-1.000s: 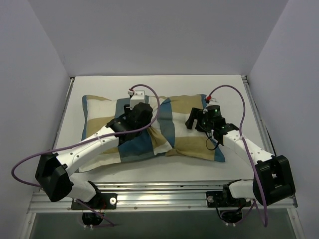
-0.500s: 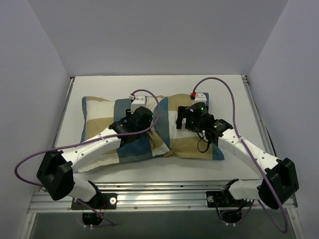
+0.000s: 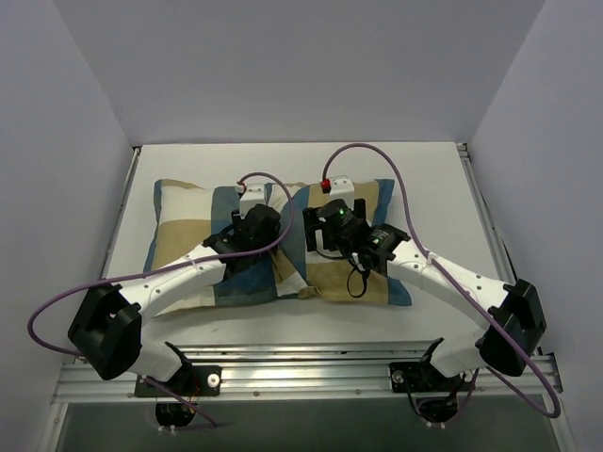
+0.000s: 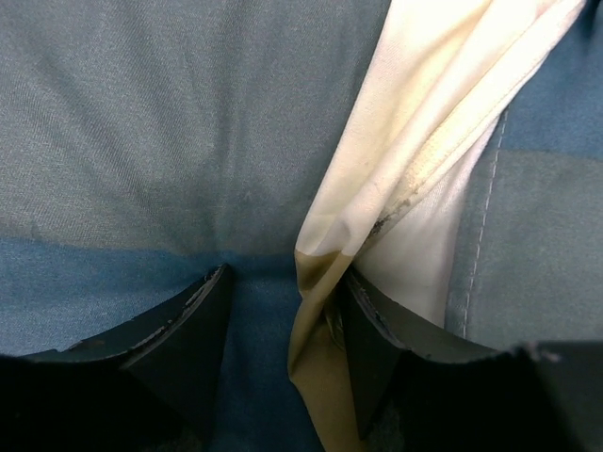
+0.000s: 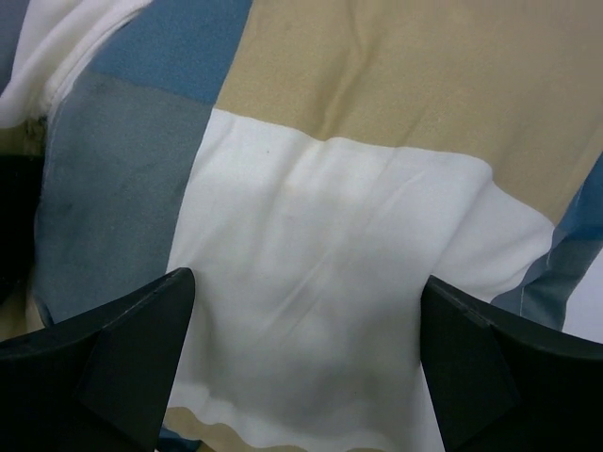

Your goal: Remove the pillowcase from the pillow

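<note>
The pillowcase [image 3: 188,226], in blue, tan and white blocks, lies across the table and covers the pillow, which is hidden inside it. The cloth is bunched into a crease at its middle [image 3: 292,250]. My left gripper [image 3: 256,235] presses down on the cloth just left of that crease. In the left wrist view its jaws [image 4: 285,282] stand partly apart on blue cloth, with a tan and white fold [image 4: 325,282] lying against the right finger only. My right gripper [image 3: 330,231] is wide open just right of the crease, over a white block [image 5: 311,254], holding nothing.
The white table [image 3: 424,160] has grey walls on the left, back and right. A metal rail [image 3: 301,363] runs along the near edge by the arm bases. Purple cables loop above both wrists.
My right gripper has swung left across the pillow toward the middle crease. The left gripper has shifted slightly, and the covered pillow has slid a little to the left.
</note>
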Available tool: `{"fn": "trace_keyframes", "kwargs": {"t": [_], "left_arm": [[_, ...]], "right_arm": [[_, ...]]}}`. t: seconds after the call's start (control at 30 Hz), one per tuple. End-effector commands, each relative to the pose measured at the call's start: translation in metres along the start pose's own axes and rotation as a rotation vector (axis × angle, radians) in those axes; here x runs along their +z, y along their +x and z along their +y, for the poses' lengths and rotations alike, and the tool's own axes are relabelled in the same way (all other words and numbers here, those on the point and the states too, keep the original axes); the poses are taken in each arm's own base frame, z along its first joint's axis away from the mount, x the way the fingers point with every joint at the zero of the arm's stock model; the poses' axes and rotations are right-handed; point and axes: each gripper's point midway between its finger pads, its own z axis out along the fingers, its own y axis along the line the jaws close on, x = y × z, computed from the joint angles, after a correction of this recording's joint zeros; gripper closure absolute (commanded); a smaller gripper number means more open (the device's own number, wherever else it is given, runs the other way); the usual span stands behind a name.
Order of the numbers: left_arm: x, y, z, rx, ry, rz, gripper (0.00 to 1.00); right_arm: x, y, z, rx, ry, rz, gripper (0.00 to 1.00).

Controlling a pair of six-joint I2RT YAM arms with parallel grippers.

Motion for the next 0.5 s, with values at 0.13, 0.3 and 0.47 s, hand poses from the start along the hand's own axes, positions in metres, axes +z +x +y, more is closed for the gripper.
{"fn": "trace_keyframes", "kwargs": {"t": [0.13,0.3,0.47], "left_arm": [[0.001,0.031,-0.023,-0.058,0.14,0.106,0.44],[-0.001,0.029,-0.028,-0.08,0.186,0.104,0.48],[-0.006,0.025,-0.031,-0.095,0.218,0.092,0.56]], "right_arm": [[-0.032,-0.058,0.011,0.12,-0.043,-0.176,0.11],[-0.037,-0.065,0.024,0.117,-0.119,-0.195,0.12],[-0.028,-0.062,0.042,0.095,-0.151,-0.178,0.12]]}}
